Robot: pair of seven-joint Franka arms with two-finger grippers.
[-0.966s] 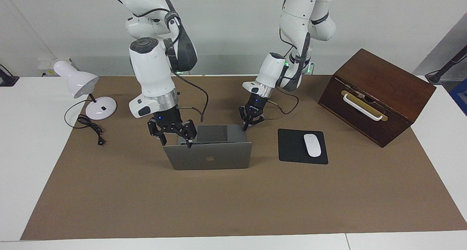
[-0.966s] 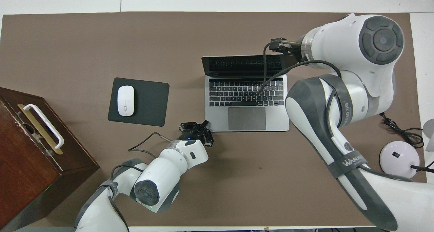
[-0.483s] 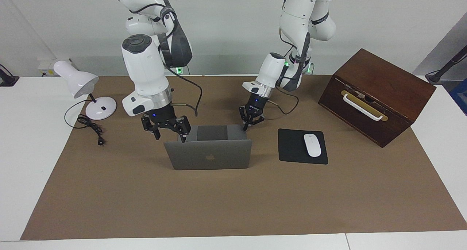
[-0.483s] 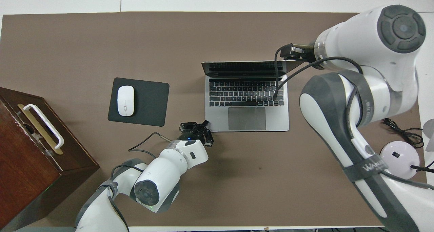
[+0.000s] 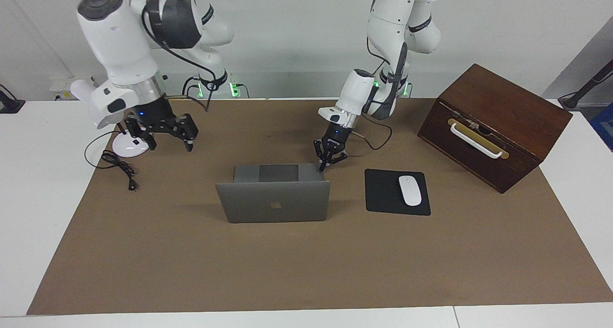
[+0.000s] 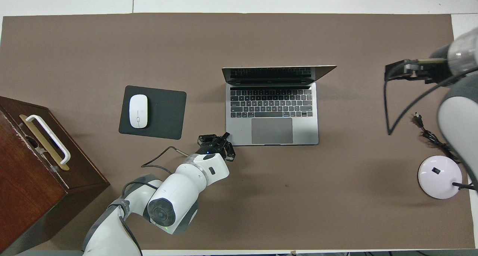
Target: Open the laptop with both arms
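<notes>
I see the laptop (image 5: 274, 201) standing open mid-table on the brown mat (image 5: 306, 265), lid upright, keyboard and trackpad facing the robots, apple logo facing away from them.

My left gripper (image 5: 327, 160) is down at the laptop's near corner on the mouse pad's side, tips right at the base edge. I can't tell whether the tips touch the base, nor whether the fingers are spread or together.

My right gripper (image 5: 163, 129) is up in the air, well clear of the laptop, over the mat beside the lamp base at the right arm's end of the table. Fingers are spread wide, holding nothing.

The black mouse pad (image 6: 152, 112) lies just beside the laptop toward the left arm's end, not touching it. The white mouse (image 6: 138, 111) sits on the pad.

The wooden box (image 5: 493, 124) with a white handle sits past the pad at the left arm's end, partly off the mat.

The desk lamp (image 5: 112, 122) stands at the right arm's end, round base at the mat's edge. Its black cord (image 5: 119, 167) is coiled on the mat beside the base, plug loose.
</notes>
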